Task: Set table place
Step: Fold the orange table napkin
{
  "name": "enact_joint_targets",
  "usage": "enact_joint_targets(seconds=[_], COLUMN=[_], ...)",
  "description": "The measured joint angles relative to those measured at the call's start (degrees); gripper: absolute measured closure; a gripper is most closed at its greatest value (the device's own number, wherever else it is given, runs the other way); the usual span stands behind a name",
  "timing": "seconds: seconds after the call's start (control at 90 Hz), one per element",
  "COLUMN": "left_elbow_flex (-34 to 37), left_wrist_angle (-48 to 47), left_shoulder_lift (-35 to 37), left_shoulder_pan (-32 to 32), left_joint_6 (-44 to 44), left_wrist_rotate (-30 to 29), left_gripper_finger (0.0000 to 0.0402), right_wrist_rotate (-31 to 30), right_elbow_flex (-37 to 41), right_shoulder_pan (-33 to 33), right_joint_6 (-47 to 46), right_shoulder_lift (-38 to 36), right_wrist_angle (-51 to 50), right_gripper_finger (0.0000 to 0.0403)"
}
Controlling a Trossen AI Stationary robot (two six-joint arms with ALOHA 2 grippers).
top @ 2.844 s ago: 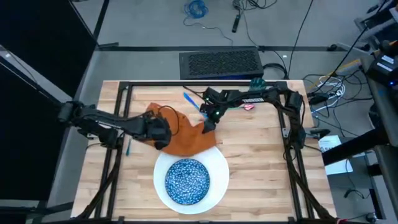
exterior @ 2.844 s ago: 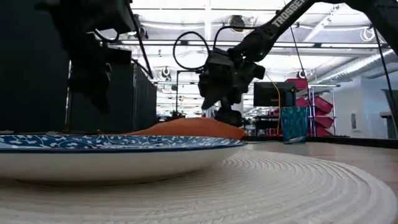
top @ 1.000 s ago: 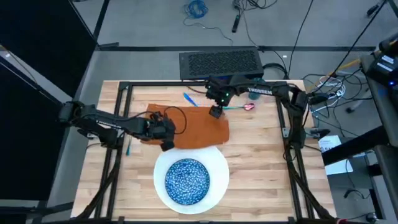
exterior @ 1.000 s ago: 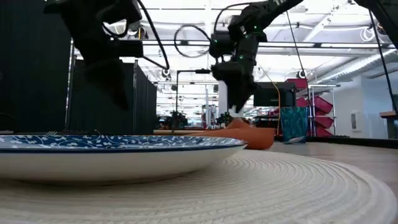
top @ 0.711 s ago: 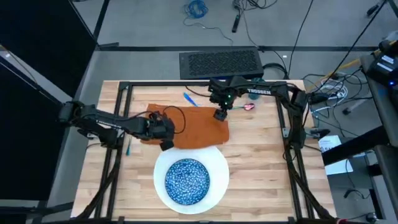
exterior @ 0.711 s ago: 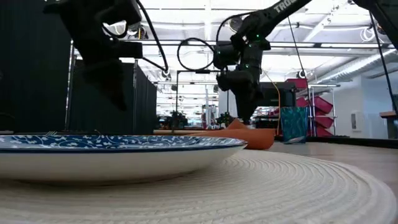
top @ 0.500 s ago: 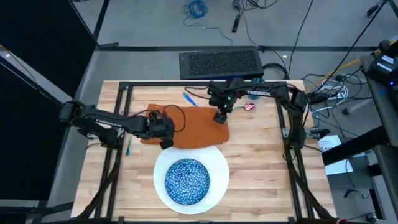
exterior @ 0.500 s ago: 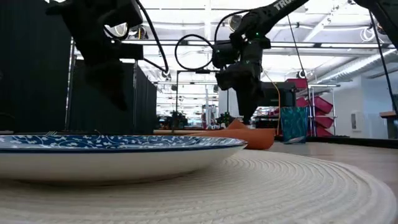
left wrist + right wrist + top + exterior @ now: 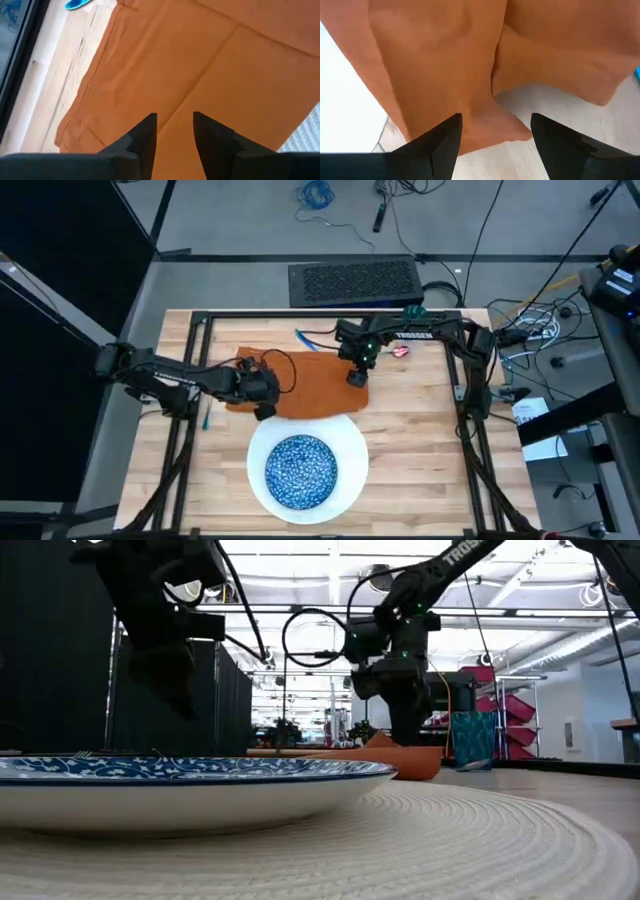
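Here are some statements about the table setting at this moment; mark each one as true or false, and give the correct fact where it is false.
1. The orange napkin lies spread on the table, beyond the white plate. True.
2. The blue speckled bowl sits on the napkin. False: it sits on the white plate.
3. The right gripper is shut on the napkin. False: its fingers are open above the napkin's corner.
4. The left gripper is over the napkin's near edge, close to the plate. True.
5. The teal cup stands on the plate. False: it stands on the table near the far edge.
6. A light-blue piece of cutlery lies beyond the napkin. True.
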State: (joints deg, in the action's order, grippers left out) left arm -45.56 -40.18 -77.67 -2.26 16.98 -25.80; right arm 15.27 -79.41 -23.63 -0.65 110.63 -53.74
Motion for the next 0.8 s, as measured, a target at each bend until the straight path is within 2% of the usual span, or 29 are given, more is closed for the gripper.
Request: enact_joint_targets(seconds=[0.144, 0.311, 0.356, 0.567, 0.8], left_elbow_flex=[0.0, 0.0, 0.0, 0.0, 0.0], left_wrist_angle=[0.0, 0.0, 0.0, -2.4, -2.0], left_shoulder_lift=[0.0, 0.0, 0.0, 0.0, 0.0], left_shoulder_pan=[0.0, 0.0, 0.0, 0.0, 0.0], left_joint_6=[-0.8, -0.8, -0.8, -0.4, -1.0], left_wrist_rotate=[0.0, 0.3, 0.3, 0.3, 0.0], left_gripper_finger=[0.029, 0.029, 0.029, 0.029, 0.029], right_wrist_rotate=[0.0, 0.1, 0.1, 0.0, 0.0], right_elbow_flex=[0.0, 0.0, 0.0, -0.1, -4.0], right_shoulder_pan=[0.3, 0.3, 0.3, 1.1, 4.8], right_joint_6=[0.5, 0.9, 1.1, -0.8, -4.5], right_shoulder_lift=[0.0, 0.0, 0.0, -0.6, -3.6], right_wrist_angle=[-0.5, 0.0, 0.3, -2.9, -6.3], right_gripper_finger=[0.0241, 0.0366, 0.0387, 0.0401, 0.0403])
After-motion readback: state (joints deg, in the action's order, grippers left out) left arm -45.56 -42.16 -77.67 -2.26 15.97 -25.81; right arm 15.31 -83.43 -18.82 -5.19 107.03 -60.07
